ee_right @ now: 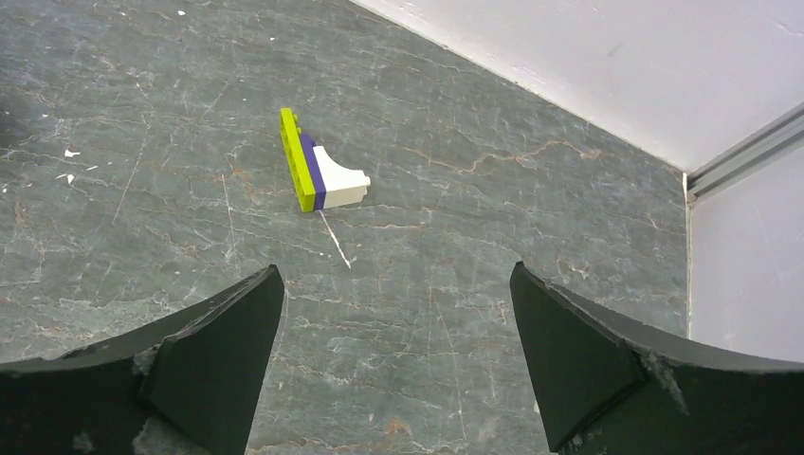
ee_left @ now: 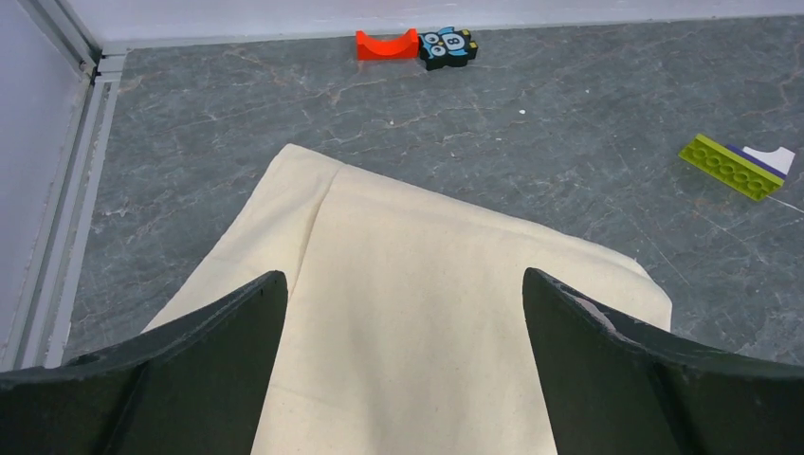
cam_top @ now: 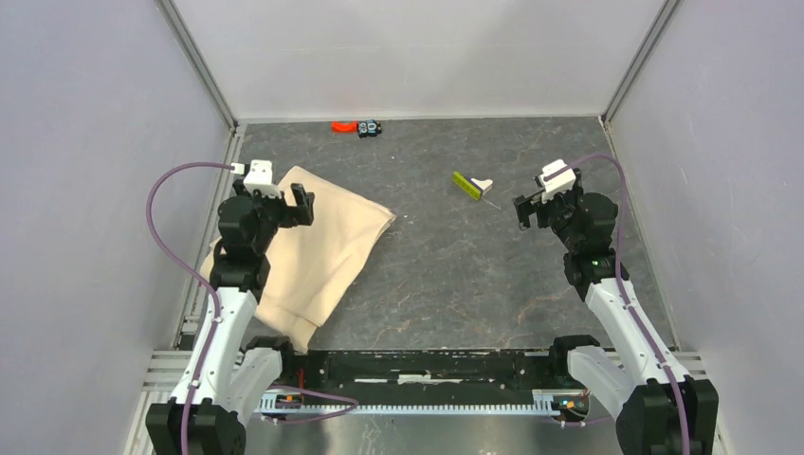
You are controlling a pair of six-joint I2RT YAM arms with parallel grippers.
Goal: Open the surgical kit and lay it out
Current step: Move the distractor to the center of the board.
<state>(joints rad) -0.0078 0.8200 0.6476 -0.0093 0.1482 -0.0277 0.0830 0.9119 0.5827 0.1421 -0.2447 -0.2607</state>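
Kit: the large folded beige cloth wrap (cam_top: 313, 251) lies left of centre in the top view, a crumpled-looking diamond on the dark grey marbled tabletop (cam_top: 455, 275). Its near corner reaches toward the lower left, beside the left arm's base.
Contents: nothing shiny shows, no tray and no instruments. The wrap is closed, so I judge the task barely begun.
Left end effector (ee_left: 403, 280): jaws spread wide, holding nothing. It hangs above the wrap, with cloth filling the gap between the fingers in the wrist view.
Right end effector (ee_right: 396, 273): also wide apart and empty, over bare tabletop at the right, well apart from the wrap.
Clutter: a yellow-green and white brick piece (ee_right: 318, 175) sits upper centre of the right wrist view, with a thin white sliver (ee_right: 334, 239) just below it. An orange curved block (ee_left: 387, 44) touches a black tile with a blue owl face (ee_left: 447, 47) at the far edge.
Risk one: a pinch that takes several layers would drag the whole bundle rather than open a flap.
Risk two: a sharp tug could tip whatever is inside and send loose metal sliding out.
Risk three: the right arm must cross toward the left arm, so the two could clash.
Writing: none on the cloth. The owl tile carries what looks like an 8.
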